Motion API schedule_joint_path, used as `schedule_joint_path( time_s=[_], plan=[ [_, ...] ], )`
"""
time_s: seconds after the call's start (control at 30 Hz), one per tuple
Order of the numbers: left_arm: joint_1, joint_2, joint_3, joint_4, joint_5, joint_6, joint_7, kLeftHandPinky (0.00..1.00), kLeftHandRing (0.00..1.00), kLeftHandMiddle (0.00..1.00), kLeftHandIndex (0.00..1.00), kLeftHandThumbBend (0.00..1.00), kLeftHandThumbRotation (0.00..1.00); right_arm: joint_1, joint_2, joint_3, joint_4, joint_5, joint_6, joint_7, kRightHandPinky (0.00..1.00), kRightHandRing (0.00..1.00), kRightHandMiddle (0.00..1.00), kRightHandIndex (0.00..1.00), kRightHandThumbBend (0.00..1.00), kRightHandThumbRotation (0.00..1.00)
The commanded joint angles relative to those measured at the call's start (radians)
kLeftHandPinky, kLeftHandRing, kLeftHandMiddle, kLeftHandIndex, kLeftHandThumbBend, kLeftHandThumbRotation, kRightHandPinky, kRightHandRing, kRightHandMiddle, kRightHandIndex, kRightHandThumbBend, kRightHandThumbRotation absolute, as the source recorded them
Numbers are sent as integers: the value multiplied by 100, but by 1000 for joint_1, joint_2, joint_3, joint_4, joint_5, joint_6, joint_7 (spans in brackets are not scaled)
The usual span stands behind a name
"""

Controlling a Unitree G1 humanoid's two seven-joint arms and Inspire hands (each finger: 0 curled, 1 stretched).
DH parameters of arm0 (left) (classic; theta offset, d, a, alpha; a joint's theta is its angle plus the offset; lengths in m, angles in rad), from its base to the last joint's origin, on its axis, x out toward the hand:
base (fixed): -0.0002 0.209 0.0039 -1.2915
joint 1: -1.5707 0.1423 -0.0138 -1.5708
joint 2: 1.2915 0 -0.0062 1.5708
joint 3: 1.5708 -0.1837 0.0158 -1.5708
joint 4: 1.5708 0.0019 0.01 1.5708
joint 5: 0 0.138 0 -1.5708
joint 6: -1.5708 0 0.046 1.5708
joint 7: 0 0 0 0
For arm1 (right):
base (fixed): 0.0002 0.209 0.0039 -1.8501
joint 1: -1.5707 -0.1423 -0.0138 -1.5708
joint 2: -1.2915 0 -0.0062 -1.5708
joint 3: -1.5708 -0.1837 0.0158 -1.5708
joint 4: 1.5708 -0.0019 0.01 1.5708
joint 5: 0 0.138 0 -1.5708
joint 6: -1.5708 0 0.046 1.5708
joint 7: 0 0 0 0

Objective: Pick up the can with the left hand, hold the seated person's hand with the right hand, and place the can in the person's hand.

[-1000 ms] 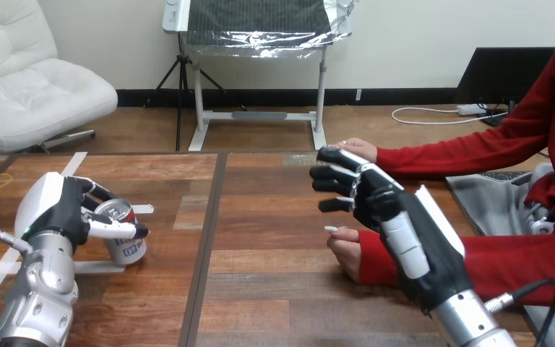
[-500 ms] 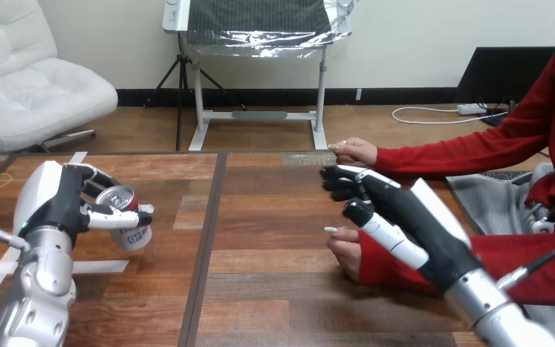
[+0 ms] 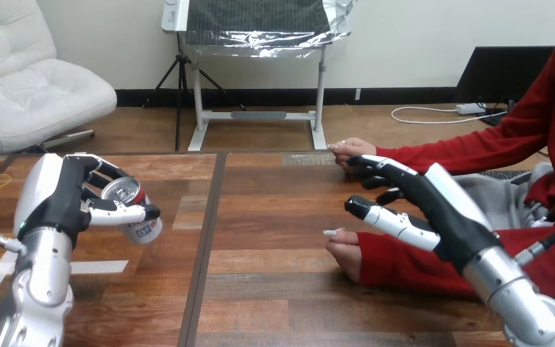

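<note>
The can (image 3: 143,228) was over the left part of the counter (image 3: 274,289), held in the left hand (image 3: 61,199). The fingers were curled around its far side and the thumb lay across its front. The can was tilted, with its open top turned up and toward the camera, and it seemed to be raised off the wood. A strip of white tape (image 3: 100,266) lay flat on the counter, just nearer the front edge than the can.

The right hand (image 3: 433,206) was at the right side of the counter, well apart from the can. It was spread, with the fingers nearly straight and the thumb held away from them, and it gripped nothing. Its fingertips reached up to the person's far hand (image 3: 354,150), near the counter's far edge; I cannot tell if they touched. The person's near hand (image 3: 345,251) rested on the counter, loosely closed, just beside and below the thumb of the right hand.
</note>
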Motion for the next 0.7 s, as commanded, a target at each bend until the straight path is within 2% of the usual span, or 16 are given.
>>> schedule_joint_path(
  time_s=[0.0, 0.33, 0.5, 0.67],
  plan=[
    [-1, 3, 45, -234, -13, 8, -12, 32, 37, 42, 47, 73, 0, -177, -60, 15, 91, -67, -40, -60, 69, 82, 86, 87, 73, 84],
    [54, -7, 53, -359, -24, 71, -44, 33, 37, 43, 47, 73, 0, -240, -107, 40, 215, -125, -78, -79, 70, 84, 88, 88, 75, 83],
    [78, -7, 58, -399, -33, 75, -56, 33, 37, 43, 47, 73, 0, -278, -132, 52, 284, -140, -86, -52, 73, 87, 90, 89, 79, 79],
    [91, -6, 60, -426, -35, 84, -62, 33, 37, 43, 47, 73, 0, -312, -156, 71, 354, -148, -117, -35, 74, 88, 90, 90, 84, 77]
  ],
)
